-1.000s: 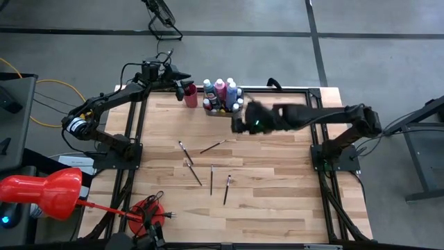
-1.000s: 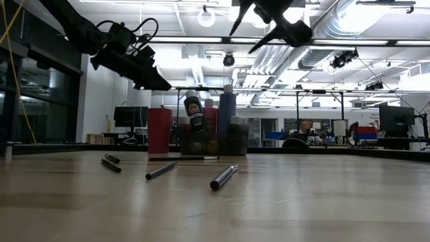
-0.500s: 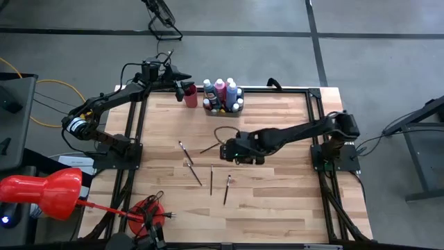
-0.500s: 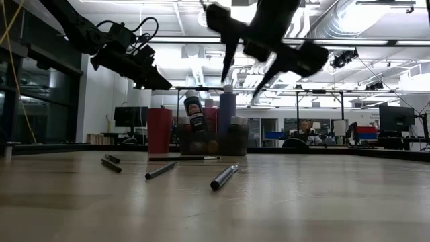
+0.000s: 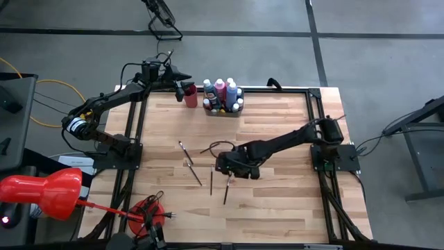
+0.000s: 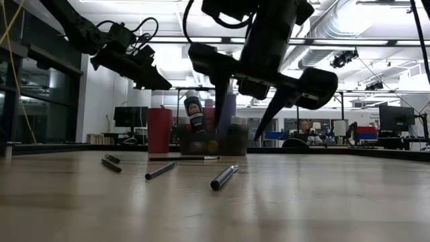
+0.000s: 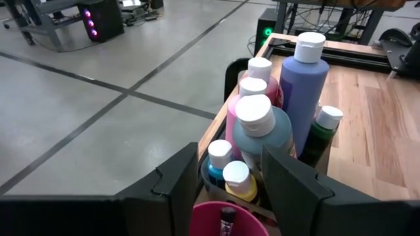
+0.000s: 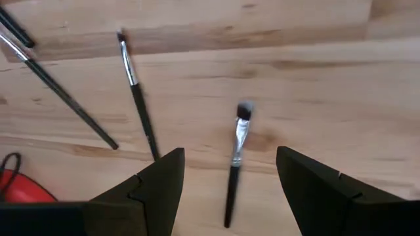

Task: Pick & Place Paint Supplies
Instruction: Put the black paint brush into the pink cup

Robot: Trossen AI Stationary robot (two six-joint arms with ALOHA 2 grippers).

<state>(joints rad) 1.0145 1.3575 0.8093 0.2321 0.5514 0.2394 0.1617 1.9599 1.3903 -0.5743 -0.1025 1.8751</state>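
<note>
One loose paintbrush lies mid-tabletop directly below the right gripper, its long axis running between the spread fingers toward the front edge, while the left gripper, partly spread and empty, waits at the back edge over the pink cup.

My two arms are dark, jointed and slim, with black cables looping off the left arm near its wrist. Each gripper has two broad, angular black fingers, matte and wedge-shaped.
</note>
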